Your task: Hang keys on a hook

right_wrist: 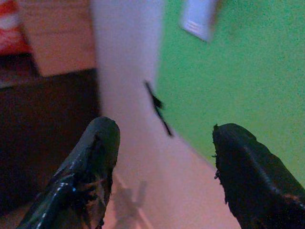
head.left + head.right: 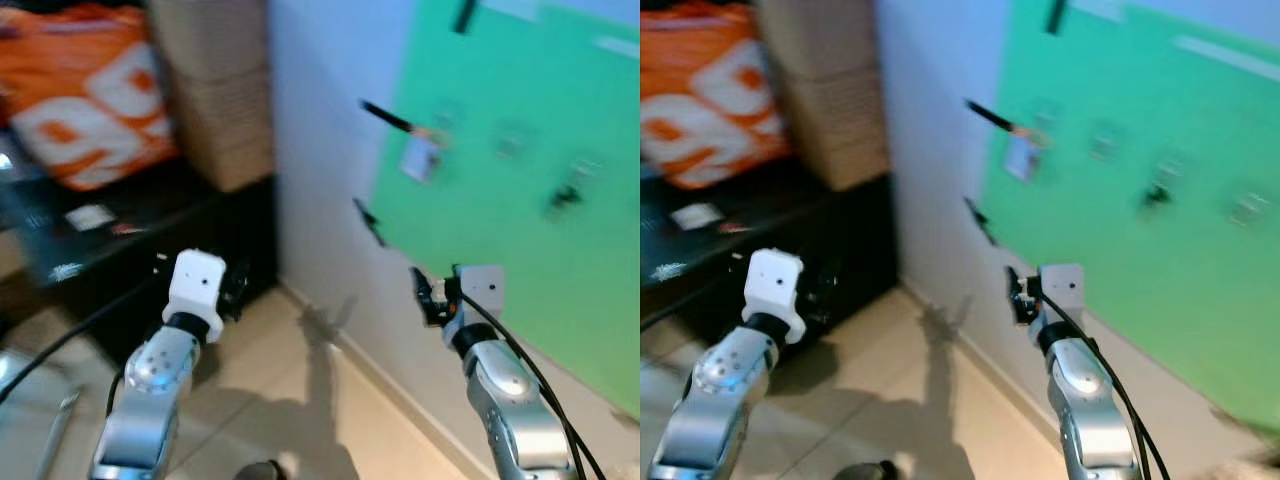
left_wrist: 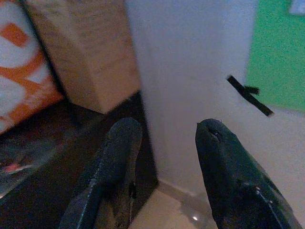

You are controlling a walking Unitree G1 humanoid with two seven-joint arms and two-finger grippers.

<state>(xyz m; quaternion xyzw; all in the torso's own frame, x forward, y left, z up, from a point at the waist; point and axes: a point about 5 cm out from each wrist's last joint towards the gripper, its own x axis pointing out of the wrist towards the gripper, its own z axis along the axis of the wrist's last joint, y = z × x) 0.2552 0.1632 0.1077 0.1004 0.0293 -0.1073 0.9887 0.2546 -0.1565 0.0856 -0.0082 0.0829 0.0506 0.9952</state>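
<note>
Up on the green board (image 2: 520, 210), a small pale tag (image 2: 420, 158) hangs from something, too blurry for me to tell if it is keys. Both my grippers are open with nothing in them: right gripper (image 1: 164, 167) near the wall (image 2: 320, 150), left gripper (image 3: 164, 167) by the dark shelf (image 2: 120, 250).

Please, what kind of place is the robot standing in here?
Probably a home hallway or storage corner: a tiled floor meets a white wall bearing a green board with small items hung on it, beside stacked cardboard boxes and an orange bag.
</note>
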